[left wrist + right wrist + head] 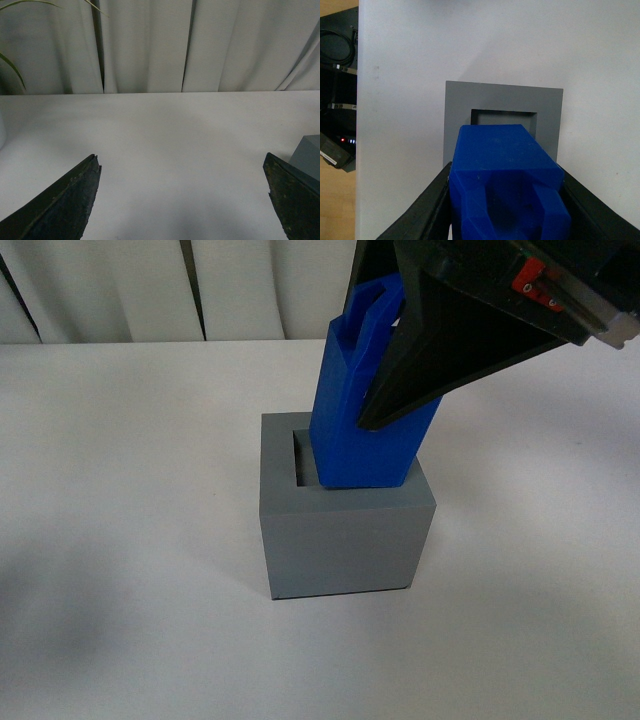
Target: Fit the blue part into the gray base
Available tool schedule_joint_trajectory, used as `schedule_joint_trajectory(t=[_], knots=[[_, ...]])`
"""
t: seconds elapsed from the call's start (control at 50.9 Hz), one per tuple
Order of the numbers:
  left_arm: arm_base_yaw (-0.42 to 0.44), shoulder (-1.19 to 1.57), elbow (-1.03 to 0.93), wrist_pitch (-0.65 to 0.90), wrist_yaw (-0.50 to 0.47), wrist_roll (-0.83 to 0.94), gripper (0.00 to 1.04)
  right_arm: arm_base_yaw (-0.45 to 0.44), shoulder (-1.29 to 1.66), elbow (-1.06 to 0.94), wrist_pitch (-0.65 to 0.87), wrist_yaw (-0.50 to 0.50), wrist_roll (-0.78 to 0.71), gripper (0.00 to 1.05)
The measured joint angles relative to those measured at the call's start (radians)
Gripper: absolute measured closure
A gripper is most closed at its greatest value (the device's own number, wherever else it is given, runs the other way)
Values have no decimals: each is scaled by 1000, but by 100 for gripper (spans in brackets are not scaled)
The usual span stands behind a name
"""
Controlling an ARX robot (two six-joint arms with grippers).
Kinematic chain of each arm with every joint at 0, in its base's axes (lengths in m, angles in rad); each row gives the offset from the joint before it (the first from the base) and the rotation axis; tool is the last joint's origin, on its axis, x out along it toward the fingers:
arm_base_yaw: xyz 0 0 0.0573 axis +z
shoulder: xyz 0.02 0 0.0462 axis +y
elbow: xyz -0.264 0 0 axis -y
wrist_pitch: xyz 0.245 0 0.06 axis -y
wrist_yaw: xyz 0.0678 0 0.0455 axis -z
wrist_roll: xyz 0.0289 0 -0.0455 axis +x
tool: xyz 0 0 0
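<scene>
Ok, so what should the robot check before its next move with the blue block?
1. Grip: the right gripper is shut on the blue part: ok.
2. Straight up: the blue part leans in the front view: not ok.
3. Aim: its lower end is at the recess of the base: ok.
4. Lower end inside the recess: cannot tell, the part hides it.
5. Base flat on the table: ok.
6. Left gripper out of the way: open, with nothing between its fingers: ok.
</scene>
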Motion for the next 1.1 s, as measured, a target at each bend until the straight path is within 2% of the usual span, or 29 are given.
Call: schedule_joint_trajectory(t=[1.1], knots=[[0,0,0,0,0,0,6,11,-2,-15,55,18,46,57]])
